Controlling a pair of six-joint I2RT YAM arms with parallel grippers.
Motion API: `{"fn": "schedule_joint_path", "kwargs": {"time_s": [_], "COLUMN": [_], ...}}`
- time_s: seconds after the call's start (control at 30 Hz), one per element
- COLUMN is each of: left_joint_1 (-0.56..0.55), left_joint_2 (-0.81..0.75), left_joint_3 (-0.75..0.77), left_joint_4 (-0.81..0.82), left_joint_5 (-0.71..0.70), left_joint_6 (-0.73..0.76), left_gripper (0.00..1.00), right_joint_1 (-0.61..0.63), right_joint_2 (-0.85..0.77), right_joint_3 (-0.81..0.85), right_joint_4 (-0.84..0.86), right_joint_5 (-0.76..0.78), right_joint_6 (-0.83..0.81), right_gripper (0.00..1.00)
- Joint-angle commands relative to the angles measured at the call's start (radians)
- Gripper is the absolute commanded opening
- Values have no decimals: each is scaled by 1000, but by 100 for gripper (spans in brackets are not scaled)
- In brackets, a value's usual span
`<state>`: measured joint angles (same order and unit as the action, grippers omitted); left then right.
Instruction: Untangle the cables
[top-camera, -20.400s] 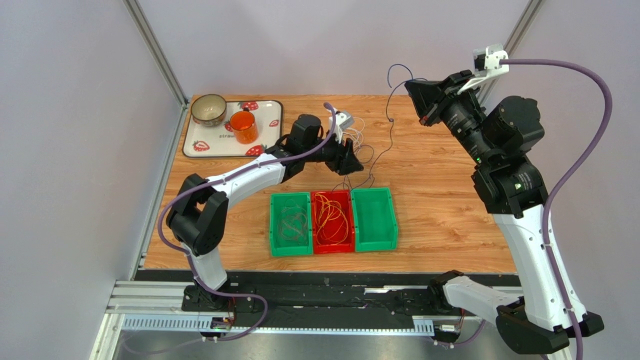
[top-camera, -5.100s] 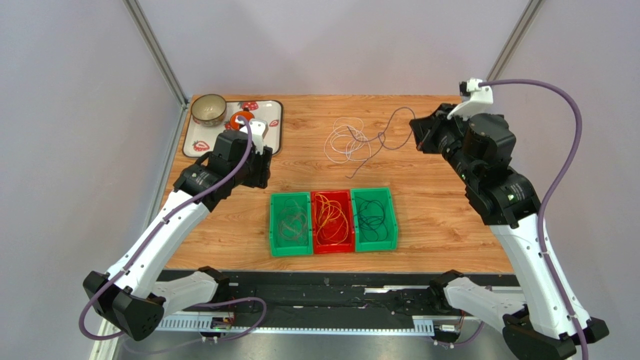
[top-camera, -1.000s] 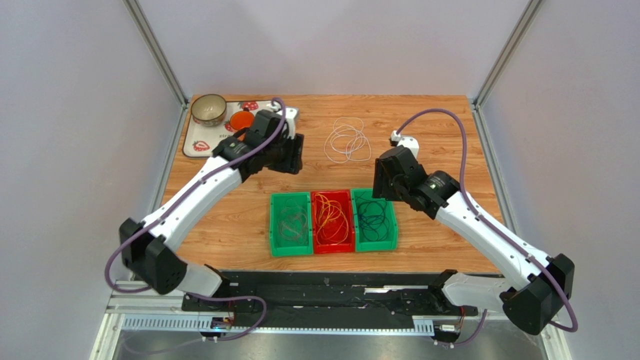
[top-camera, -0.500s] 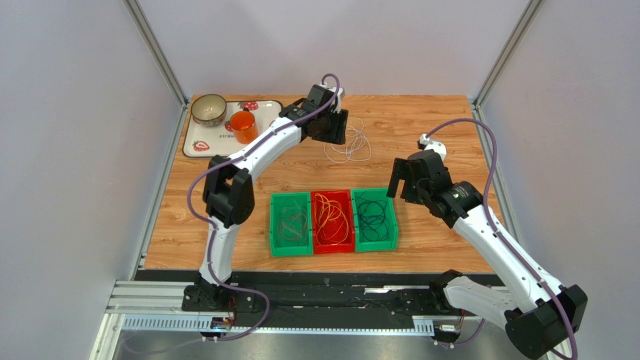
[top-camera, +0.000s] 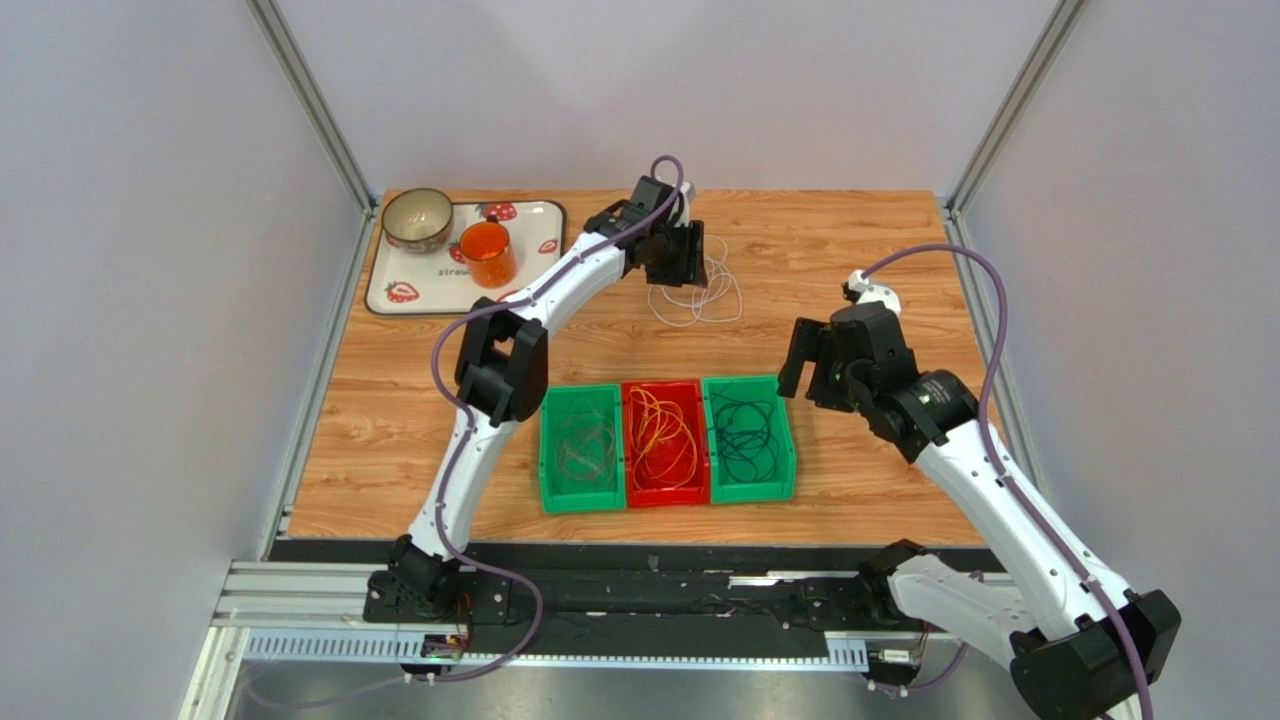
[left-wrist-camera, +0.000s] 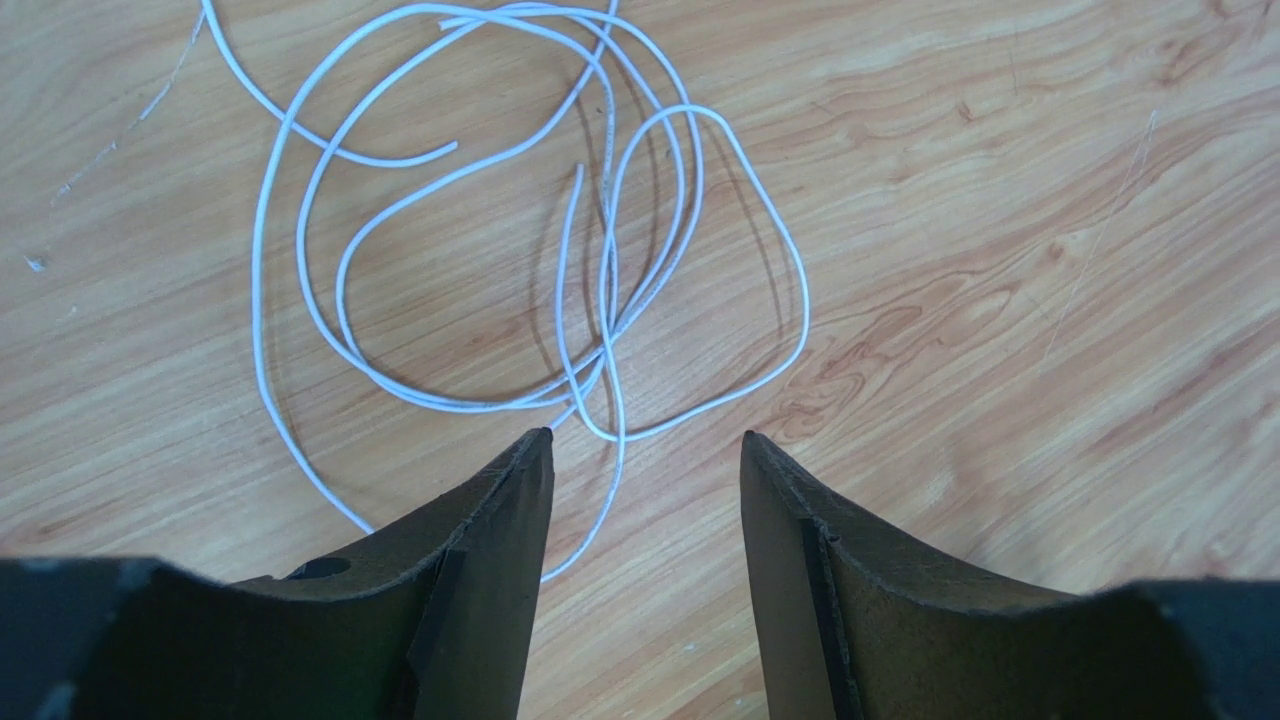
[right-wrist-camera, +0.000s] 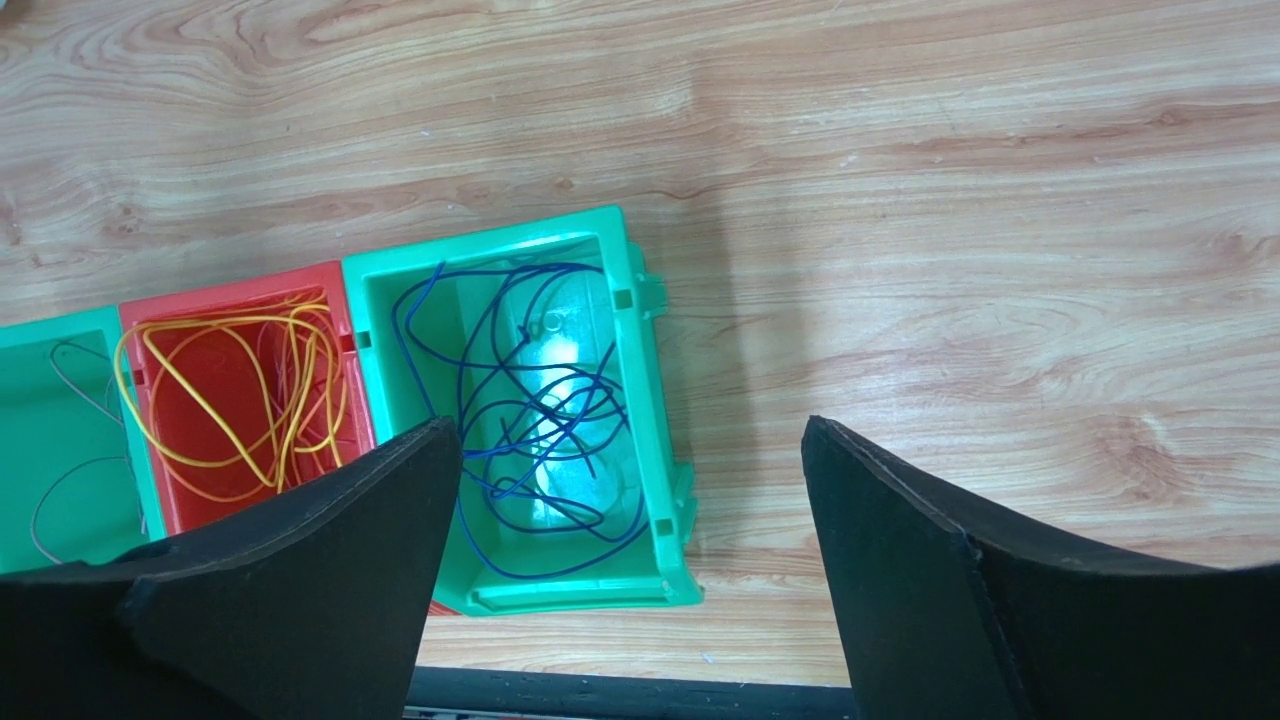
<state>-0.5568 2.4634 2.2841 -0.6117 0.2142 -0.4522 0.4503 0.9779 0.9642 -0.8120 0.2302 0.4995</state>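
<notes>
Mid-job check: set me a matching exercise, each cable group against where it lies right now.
Things:
1. white cable
2. blue cables
3. orange cables
4. grey cables

Places:
A. red bin
B. bare table, at the tips of the open left gripper
C. left green bin
D. right green bin

Pairs: 1-B, 2-D, 3-A, 4-C.
</notes>
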Motion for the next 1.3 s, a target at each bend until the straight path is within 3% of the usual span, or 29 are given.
{"fn": "schedule_joint_path", "kwargs": {"time_s": [0.0,0.8,0.9,1.0,1.1,1.27], "left_joint_1": [20,31,21,20,20,14], "left_joint_2": [20,160,158,157,140,34], "left_joint_3": [9,43,40,38,35,32], "left_joint_4": [76,145,161,161,162,142], "left_joint_5": [82,88,80,83,79,54], "left_joint_6": [-120,-457,-467,-473,-467,-404], "left_gripper": [57,48,40,26,3,0], "right_joint_1": [-1,-1,-1,-1,-2,-1], "right_joint_2": [4,-28,-31,-31,-30,-24], "right_joint_3": [5,5,4,7,11,24], "right_joint_4": [42,24,19,13,11,11], "right_joint_5": [-37,-62,-55,-54,-54,-65], "right_joint_6": [-13,-22,-26,-27,-26,-16], "right_gripper": [87,84,84,84,84,83]}}
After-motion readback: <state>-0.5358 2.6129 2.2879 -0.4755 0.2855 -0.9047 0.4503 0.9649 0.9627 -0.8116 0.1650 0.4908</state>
